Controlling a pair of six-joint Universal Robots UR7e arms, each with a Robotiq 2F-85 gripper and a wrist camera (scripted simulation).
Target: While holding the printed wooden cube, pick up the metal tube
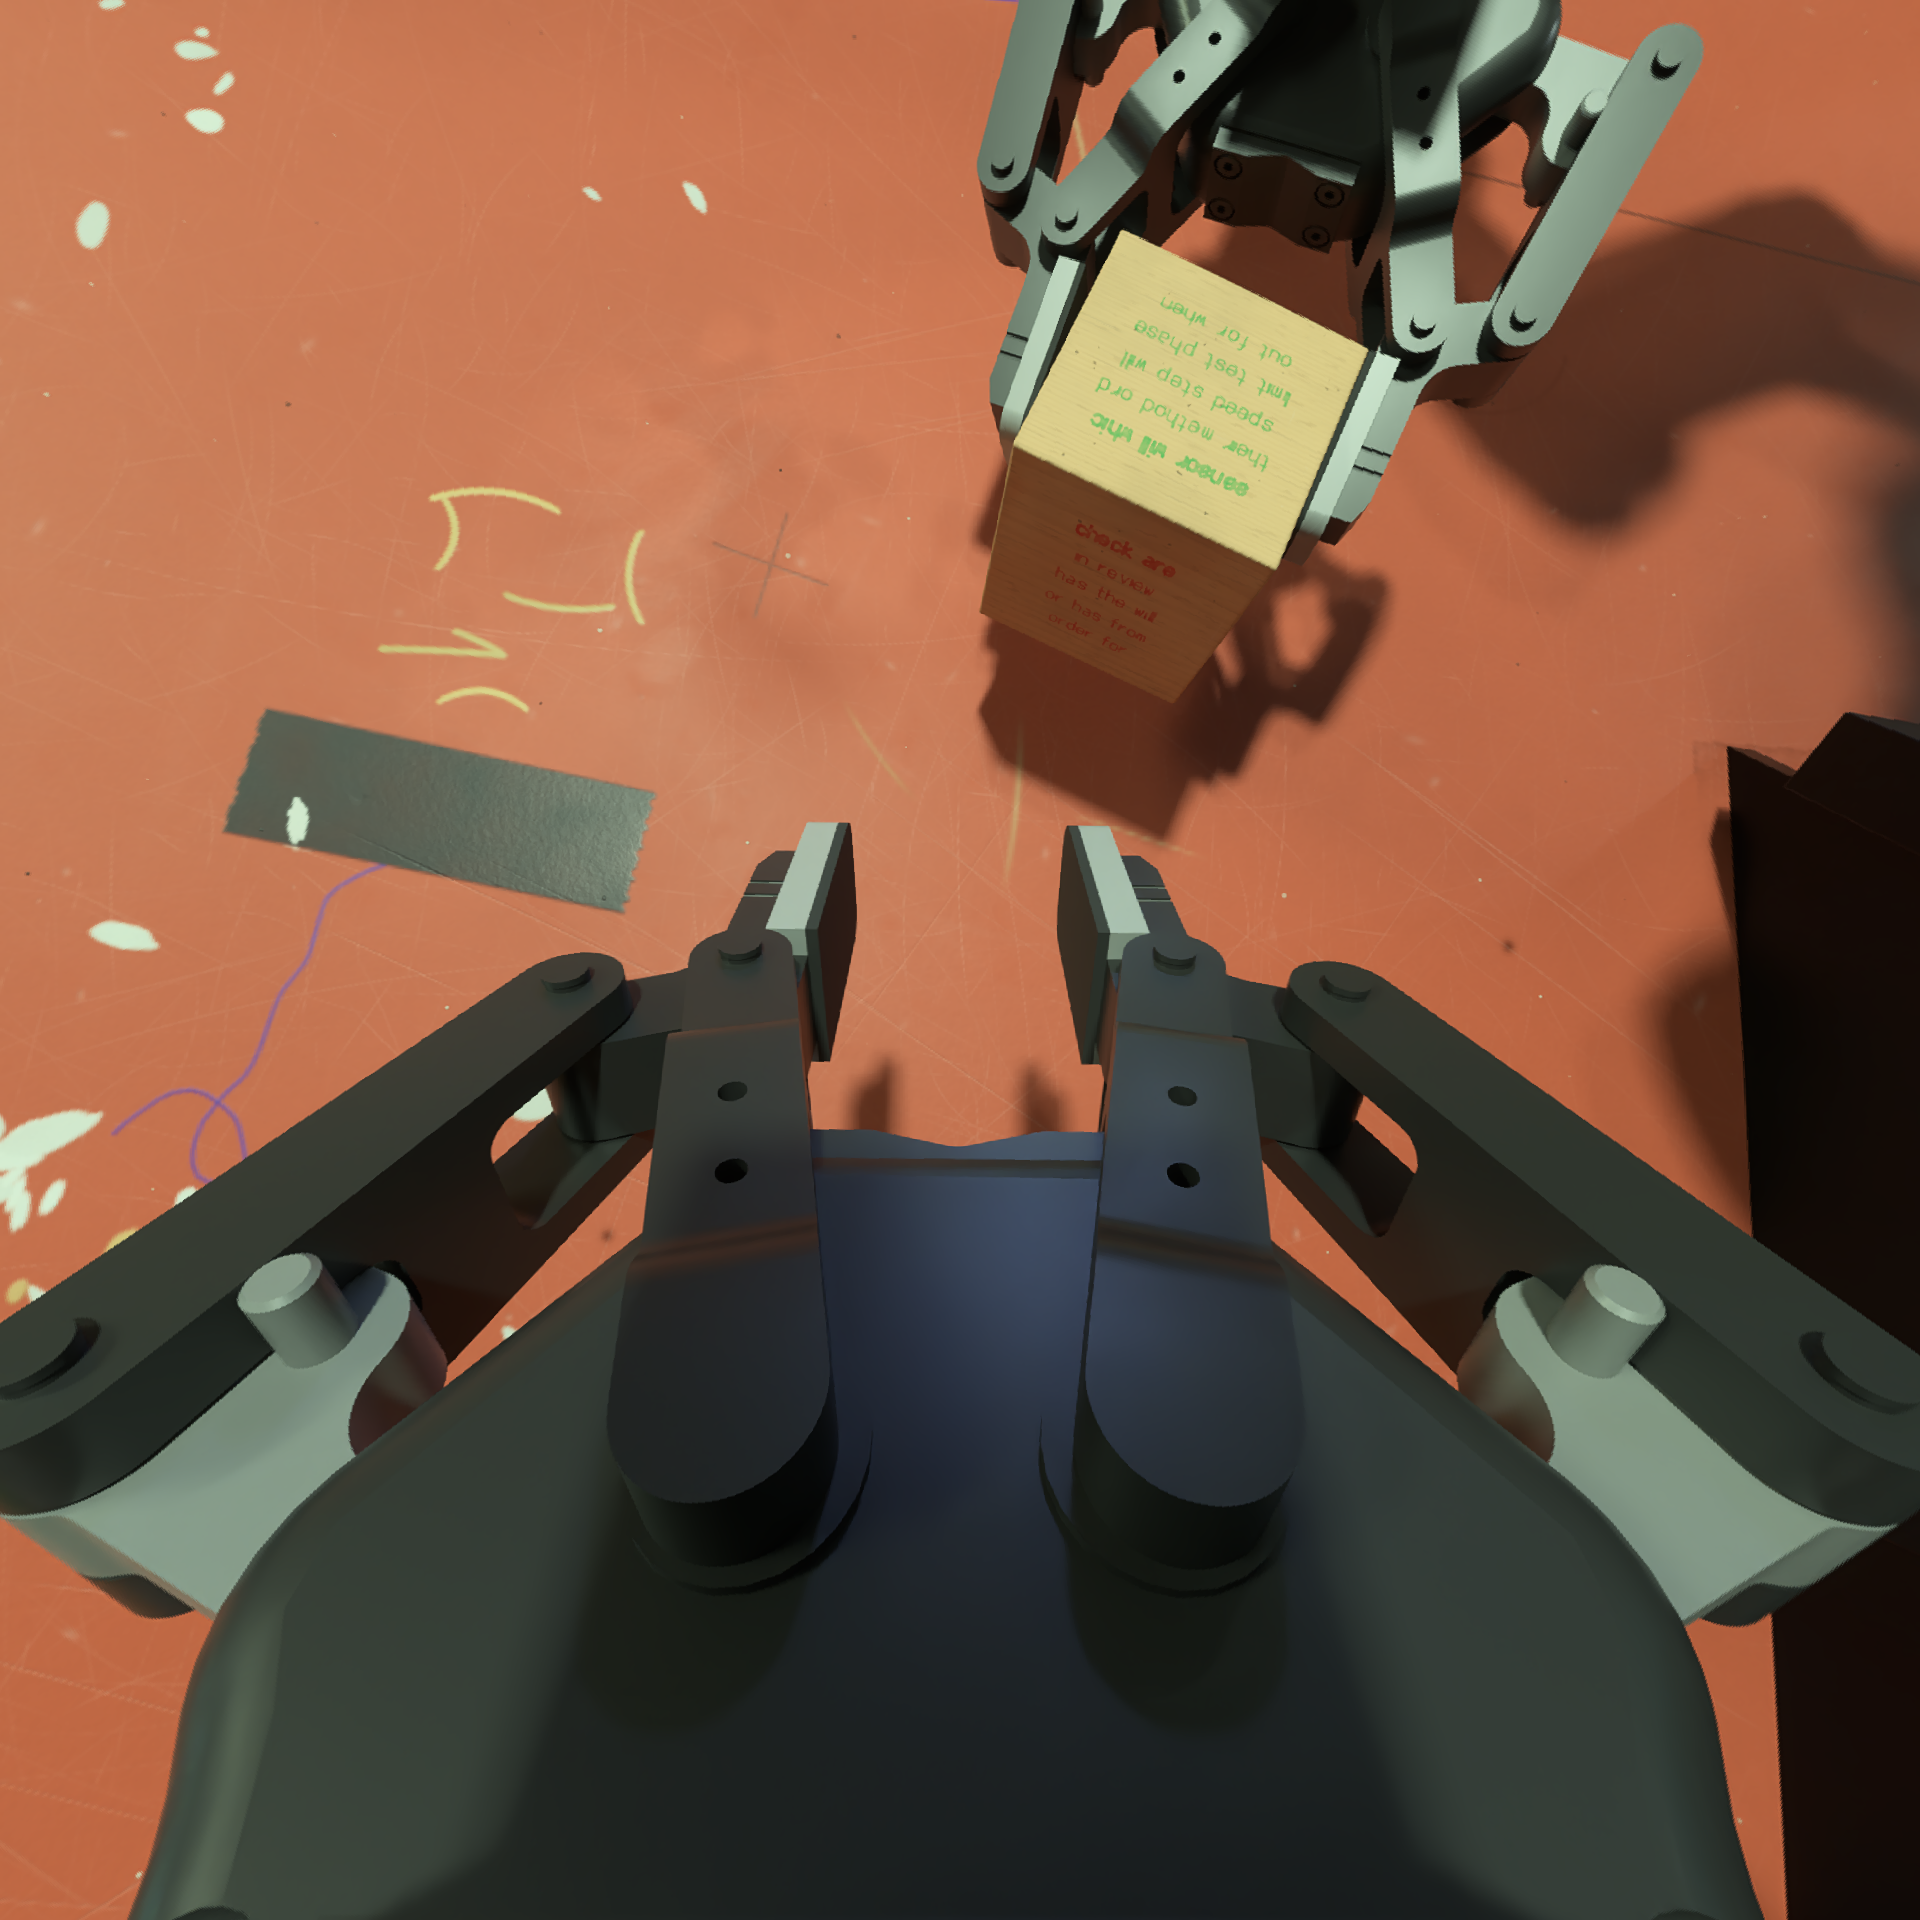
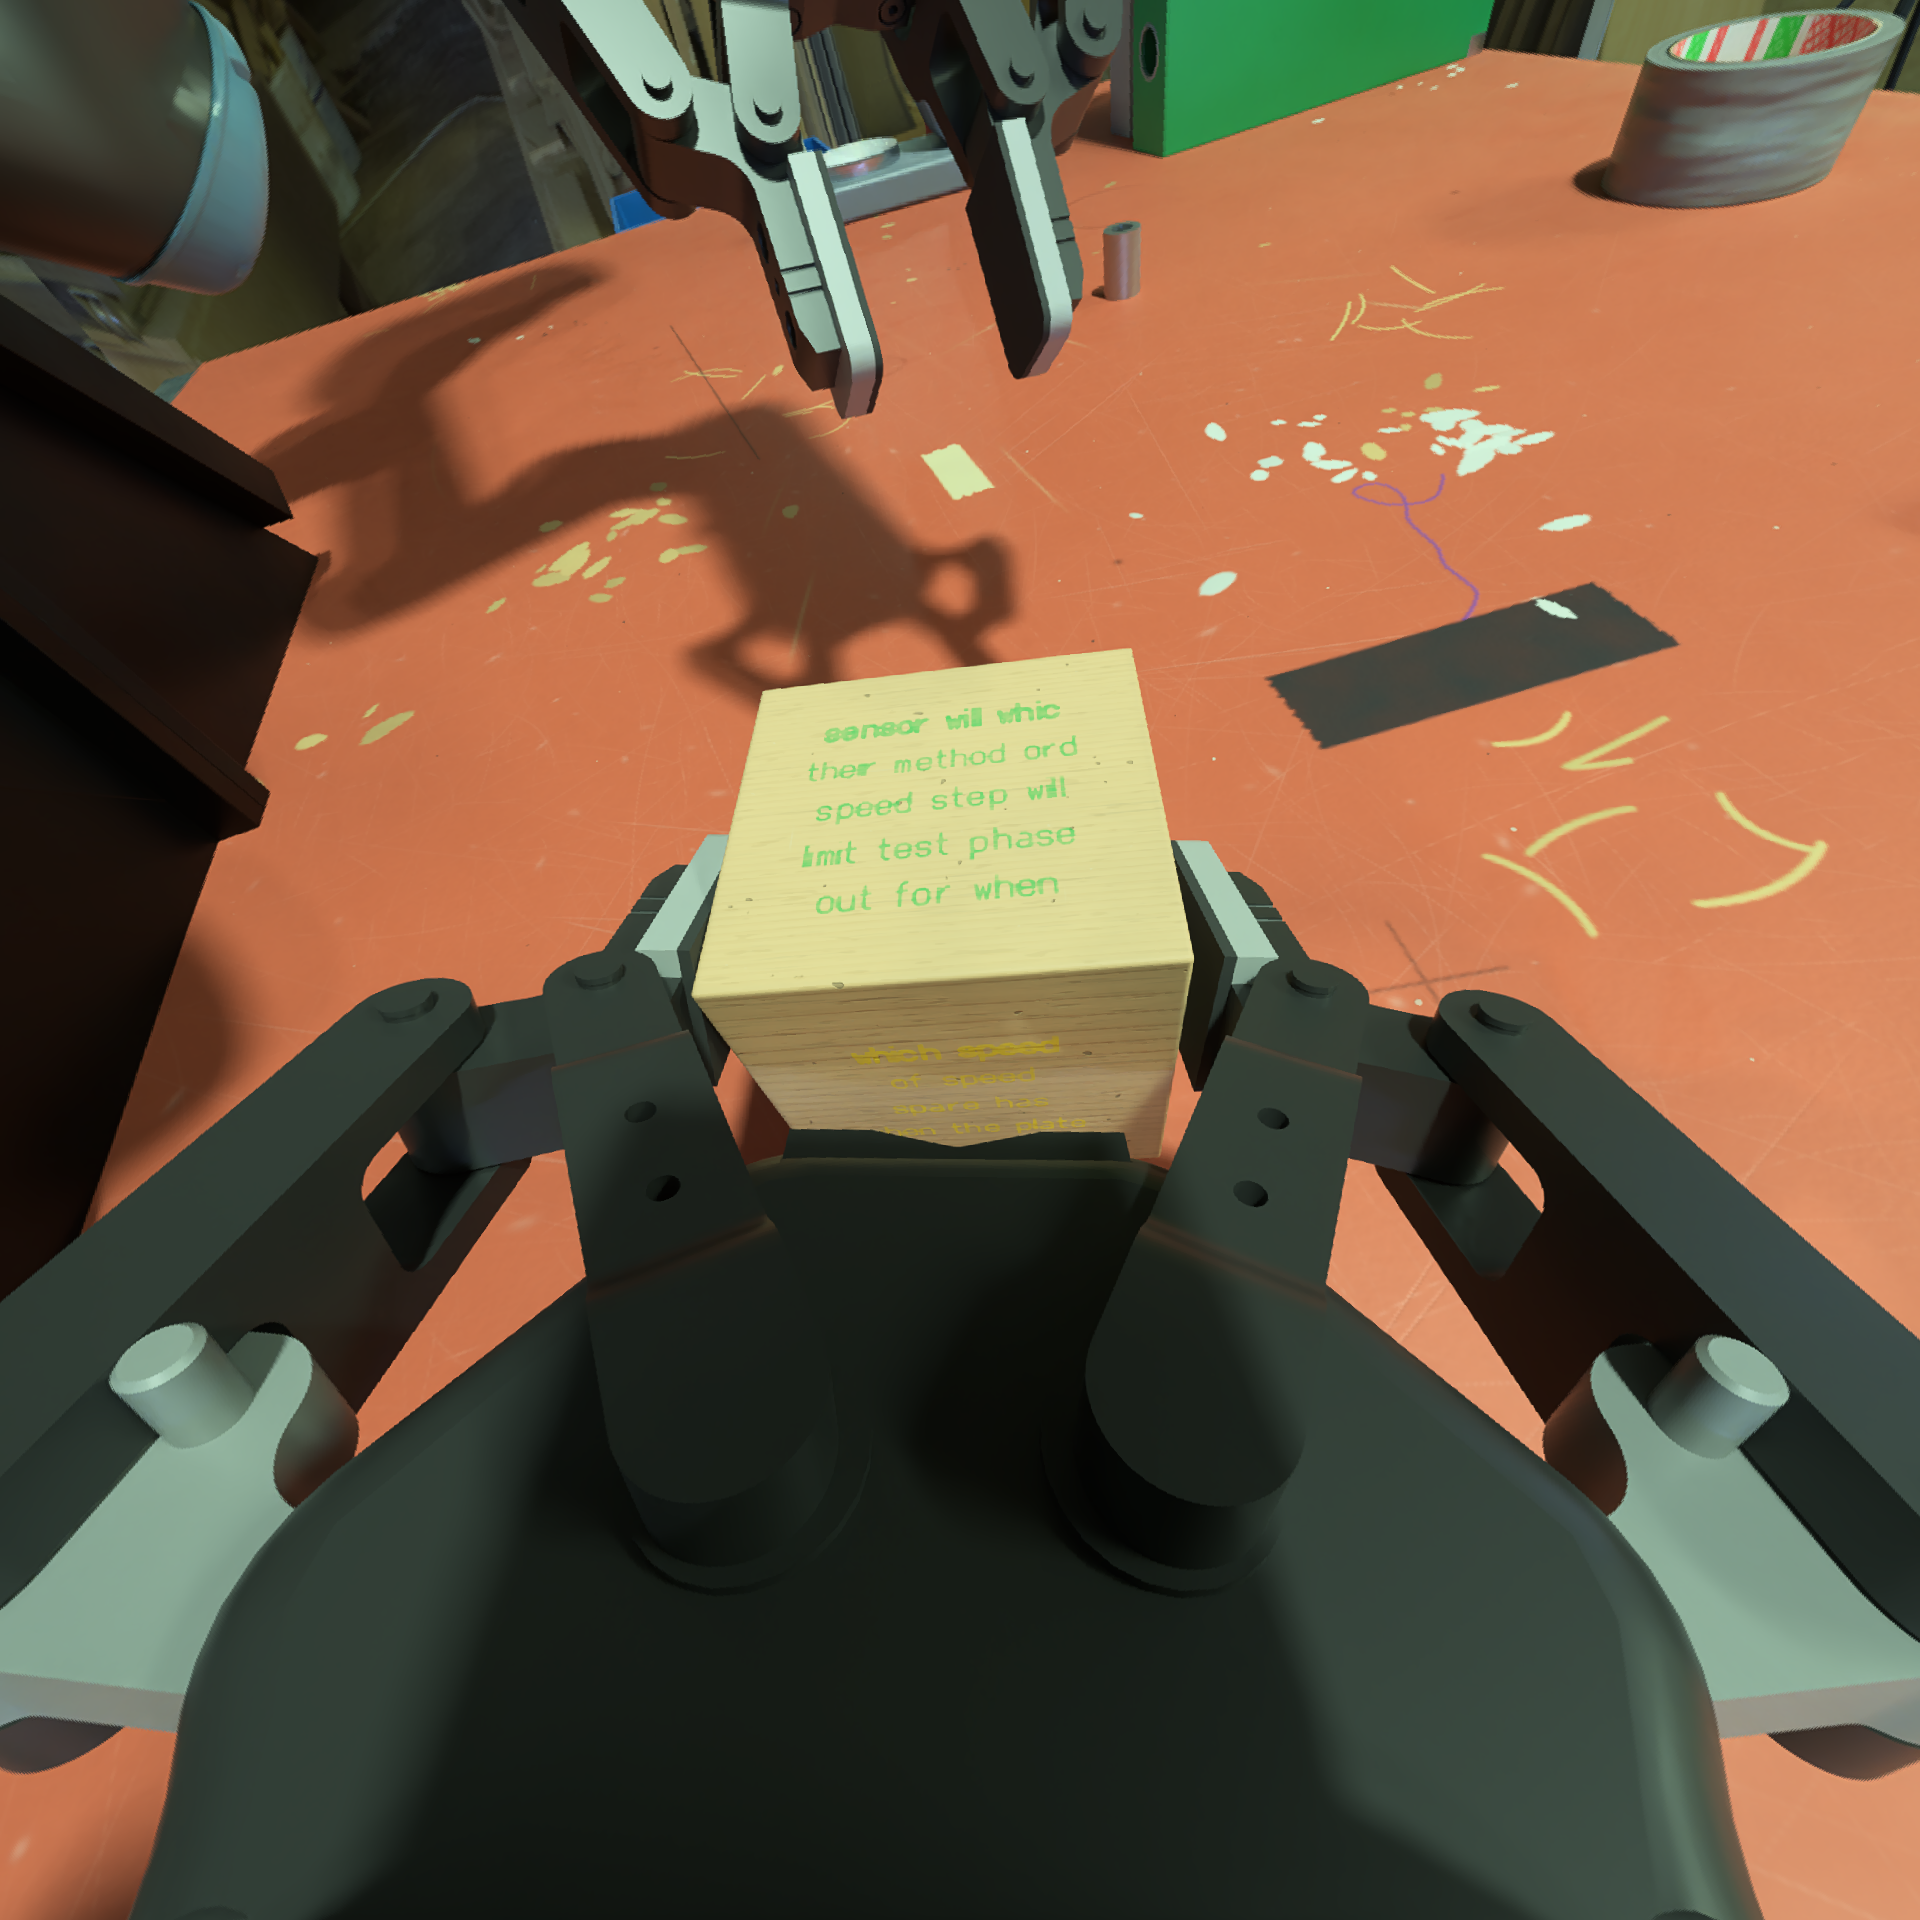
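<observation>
My right gripper [image 2: 948, 914] is shut on the printed wooden cube [image 2: 940, 831], a pale block with coloured print, and holds it above the orange table. In the left wrist view the same gripper [image 1: 1184, 436] and cube [image 1: 1174, 436] show at the upper right. My left gripper [image 1: 956, 894] is open and empty above bare table; it also shows in the right wrist view [image 2: 935, 343] beyond the cube. The metal tube [image 2: 1121, 260], small, grey and upright, stands far back on the table, just right of the left gripper. It is not in the left wrist view.
A black tape strip [image 1: 436, 805] lies on the table [image 1: 623, 364], also in the right wrist view [image 2: 1465, 665]. A dark wooden block [image 1: 1829, 1039] stands at the right edge, on the left in the right wrist view [image 2: 104, 623]. A tape roll [image 2: 1745, 104] and green box [image 2: 1278, 62] sit at the back.
</observation>
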